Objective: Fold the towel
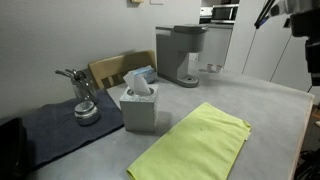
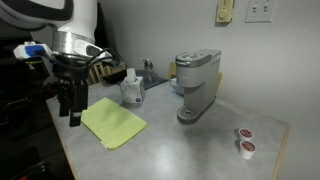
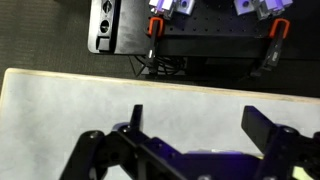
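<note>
The lime towel (image 1: 196, 145) lies flat and spread out on the grey table, in front of the tissue box; it also shows in an exterior view (image 2: 113, 122). My gripper (image 2: 71, 106) hangs open and empty above the table's edge, beside the towel and apart from it. In the wrist view the open fingers (image 3: 198, 122) frame bare table; only a thin lime sliver shows under the gripper body.
A grey tissue box (image 1: 139, 105) with white tissues stands behind the towel. A dark grey-blue mat (image 1: 60, 130) holds a metal cup (image 1: 86, 110). A coffee machine (image 2: 196, 85) stands mid-table and two pods (image 2: 245, 140) lie near it. A wooden chair (image 1: 115, 68) stands behind the table.
</note>
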`<state>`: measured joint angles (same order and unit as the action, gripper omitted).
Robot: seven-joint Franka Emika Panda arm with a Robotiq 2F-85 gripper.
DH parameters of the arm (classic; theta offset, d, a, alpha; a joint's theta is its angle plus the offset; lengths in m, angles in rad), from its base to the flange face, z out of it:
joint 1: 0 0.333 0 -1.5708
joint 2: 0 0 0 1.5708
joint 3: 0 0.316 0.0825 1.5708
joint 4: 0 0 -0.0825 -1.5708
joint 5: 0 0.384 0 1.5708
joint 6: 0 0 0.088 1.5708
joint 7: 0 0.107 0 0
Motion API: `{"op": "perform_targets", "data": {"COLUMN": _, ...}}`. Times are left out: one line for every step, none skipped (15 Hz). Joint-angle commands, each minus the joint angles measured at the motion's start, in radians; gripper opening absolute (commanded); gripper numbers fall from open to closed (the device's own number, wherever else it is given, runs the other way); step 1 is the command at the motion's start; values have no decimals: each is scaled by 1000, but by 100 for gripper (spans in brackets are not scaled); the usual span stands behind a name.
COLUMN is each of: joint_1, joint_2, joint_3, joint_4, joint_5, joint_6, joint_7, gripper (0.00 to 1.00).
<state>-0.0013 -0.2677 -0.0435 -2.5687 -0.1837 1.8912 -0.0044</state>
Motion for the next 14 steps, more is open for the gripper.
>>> {"op": "perform_targets", "data": {"joint_1": 0, "joint_2": 90, "joint_3": 4, "joint_4": 25, "joint_5": 20, "joint_6": 39, "joint_7": -53, "gripper": 100}}
{"op": "perform_targets", "data": {"joint_1": -2, "joint_2": 98, "joint_3": 3, "joint_4": 29, "joint_5": 20, "joint_6": 40, "joint_7": -61, "gripper": 100}}
{"op": "perform_targets", "data": {"joint_1": -6, "joint_2": 94, "joint_3": 1, "joint_4": 28, "joint_5": 14, "joint_6": 42, "joint_7": -67, "gripper": 100}}
{"op": "perform_targets", "data": {"joint_1": -5, "joint_2": 69, "joint_3": 11, "joint_4": 9, "joint_5": 5, "joint_6": 33, "joint_7": -31, "gripper": 100}}
{"op": "perform_targets", "data": {"joint_1": -5, "joint_2": 74, "joint_3": 11, "joint_4": 10, "joint_5": 5, "joint_6": 33, "joint_7": -30, "gripper": 100}}
{"op": "perform_targets", "data": {"joint_1": -5, "joint_2": 74, "joint_3": 11, "joint_4": 10, "joint_5": 5, "joint_6": 33, "joint_7": -30, "gripper": 100}}
{"op": "perform_targets", "data": {"joint_1": -5, "joint_2": 73, "joint_3": 11, "joint_4": 10, "joint_5": 5, "joint_6": 33, "joint_7": -30, "gripper": 100}}
{"op": "perform_targets", "data": {"joint_1": -5, "joint_2": 78, "joint_3": 11, "joint_4": 9, "joint_5": 8, "joint_6": 42, "joint_7": -28, "gripper": 100}}
{"op": "perform_targets", "data": {"joint_1": -3, "joint_2": 93, "joint_3": 11, "joint_4": 14, "joint_5": 15, "joint_6": 40, "joint_7": -32, "gripper": 100}}
{"op": "perform_targets", "data": {"joint_1": -1, "joint_2": 104, "joint_3": 11, "joint_4": 15, "joint_5": 20, "joint_6": 51, "joint_7": -37, "gripper": 100}}
{"op": "perform_targets", "data": {"joint_1": 1, "joint_2": 126, "joint_3": 11, "joint_4": 17, "joint_5": 27, "joint_6": 66, "joint_7": -39, "gripper": 100}}
{"op": "perform_targets", "data": {"joint_1": 3, "joint_2": 144, "joint_3": 11, "joint_4": 15, "joint_5": 38, "joint_6": 92, "joint_7": -39, "gripper": 100}}
{"op": "perform_targets", "data": {"joint_1": 5, "joint_2": 160, "joint_3": 13, "joint_4": 14, "joint_5": 53, "joint_6": 117, "joint_7": -44, "gripper": 100}}
{"op": "perform_targets", "data": {"joint_1": 8, "joint_2": 180, "joint_3": 15, "joint_4": 13, "joint_5": 66, "joint_6": 147, "joint_7": -50, "gripper": 100}}
